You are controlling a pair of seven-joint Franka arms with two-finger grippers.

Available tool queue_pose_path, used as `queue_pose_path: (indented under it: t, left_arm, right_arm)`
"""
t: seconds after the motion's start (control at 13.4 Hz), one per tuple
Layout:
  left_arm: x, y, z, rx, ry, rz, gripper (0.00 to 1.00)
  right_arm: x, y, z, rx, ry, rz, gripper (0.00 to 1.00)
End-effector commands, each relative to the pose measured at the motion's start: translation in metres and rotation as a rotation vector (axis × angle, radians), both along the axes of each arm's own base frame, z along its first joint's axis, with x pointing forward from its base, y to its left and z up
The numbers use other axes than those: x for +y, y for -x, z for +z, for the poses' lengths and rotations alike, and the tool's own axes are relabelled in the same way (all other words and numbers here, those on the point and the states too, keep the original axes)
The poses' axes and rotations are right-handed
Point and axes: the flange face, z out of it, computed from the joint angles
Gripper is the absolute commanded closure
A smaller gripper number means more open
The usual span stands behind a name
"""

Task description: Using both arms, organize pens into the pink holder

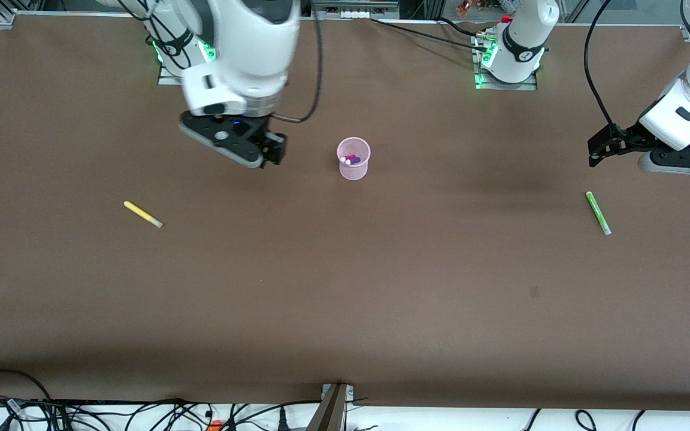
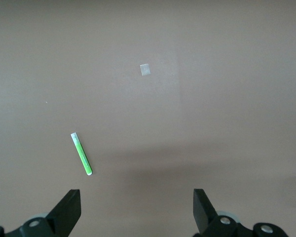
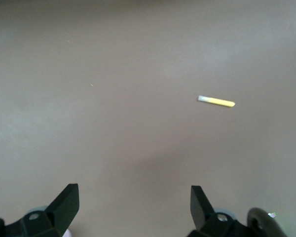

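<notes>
near the middle of the brown counter (image 1: 345, 287) you have the small translucent pale-pink plastic holder (image 1: 354, 159) standing upright, and down inside it you can see two pens, one magenta pink (image 1: 350, 158) and one dark purple (image 1: 354, 161), their pale caps showing at the rim.

taking the holder as the clock's centre in the front view, look to about eight o'clock, well apart from it and toward the right arm's end of the counter: you will find the slim yellow marker pen (image 1: 142, 214) lying flat, nearer to the front camera than the holder. it shows again in the right wrist view (image 3: 216, 101). at about four o'clock, well apart toward the left arm's end, the bright green marker pen (image 1: 598, 212) lies flat too, also nearer to the camera; the left wrist view picks it up (image 2: 81, 154), with a small pale square patch (image 2: 145, 70) on the counter surface near it.

your right gripper (image 1: 273, 149) hangs over bare counter at about nine o'clock of the holder, just beside it, fingers spread wide with nothing between them (image 3: 133, 210). your left gripper (image 1: 598, 149) hangs over the counter near the green pen, at about twelve o'clock of that pen, fingers also spread wide and holding nothing (image 2: 137, 212).
</notes>
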Motion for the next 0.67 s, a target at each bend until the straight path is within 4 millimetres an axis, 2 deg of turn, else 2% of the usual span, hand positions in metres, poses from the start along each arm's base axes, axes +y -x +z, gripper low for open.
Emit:
queue_pose_path:
  t: [0.0, 0.15, 0.22, 0.52, 0.6]
  left_arm:
    - [0.003, 0.001, 0.007, 0.002, -0.022, -0.001, 0.0]
    - [0.003, 0.001, 0.006, 0.005, -0.023, -0.001, 0.0]
    - [0.003, 0.001, 0.006, 0.005, -0.023, -0.001, 0.0]
    - [0.003, 0.002, 0.006, 0.011, -0.023, 0.001, 0.0]
    - [0.003, 0.002, 0.006, 0.011, -0.023, 0.001, 0.0]
  right_arm:
    - [-0.069, -0.021, 0.016, 0.121, -0.065, 0.119, 0.0]
    - [-0.124, -0.033, 0.034, 0.159, -0.151, 0.138, 0.0]
    - [-0.149, -0.04, 0.029, 0.191, -0.182, 0.162, 0.0]
    - [-0.215, -0.058, 0.022, 0.246, -0.25, 0.333, 0.0]
    - [-0.224, -0.059, 0.021, 0.255, -0.297, 0.351, 0.0]
